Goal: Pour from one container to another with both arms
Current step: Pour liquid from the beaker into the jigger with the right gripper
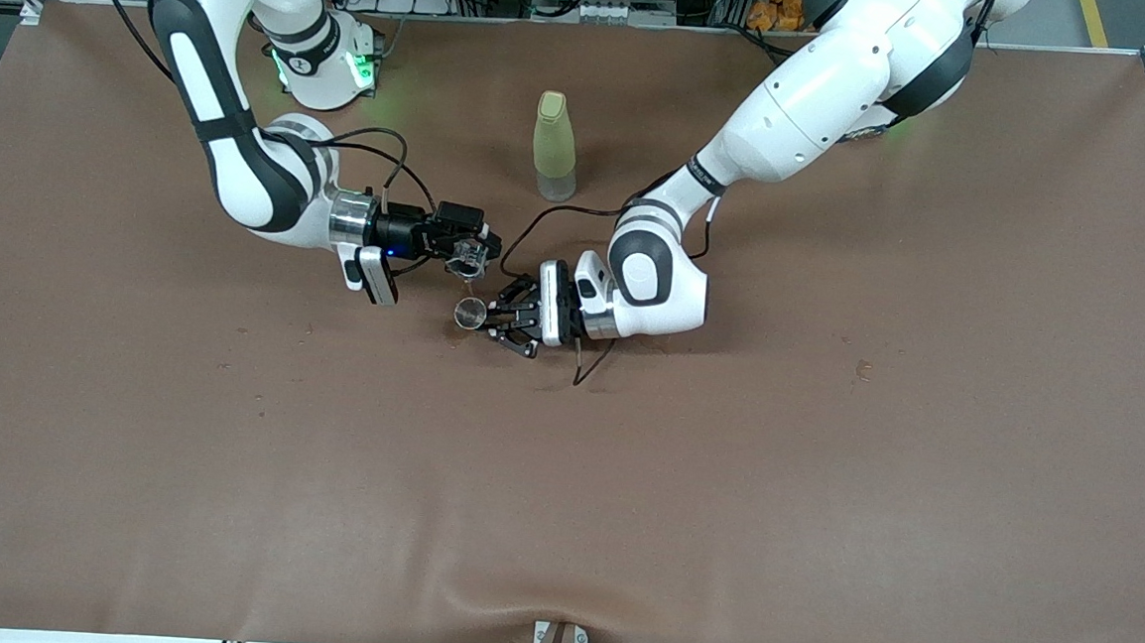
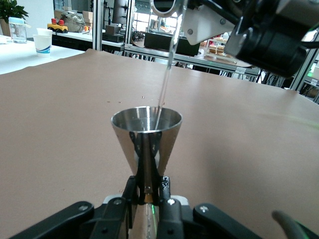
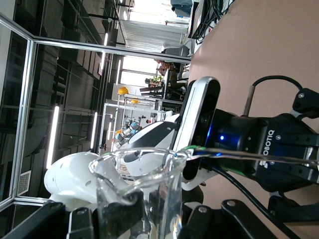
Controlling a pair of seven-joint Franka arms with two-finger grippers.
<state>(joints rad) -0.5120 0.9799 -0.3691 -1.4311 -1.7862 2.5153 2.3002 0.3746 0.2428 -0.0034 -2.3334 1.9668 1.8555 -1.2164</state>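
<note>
Left hand (image 1: 493, 319) grips steel jigger (image 1: 471, 312); right hand's (image 1: 472, 253) beaker (image 1: 464, 258) above.

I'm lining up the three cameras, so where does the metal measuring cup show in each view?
Front view: the metal measuring cup sits mid-table, held by the left gripper, under the tilted glass beaker in the right gripper.
Left wrist view: the cup fills the centre, clamped at its waist, a thin stream falling into it.
Right wrist view: not in it; only the beaker shows.
Shared landmark: the brown table.
</note>
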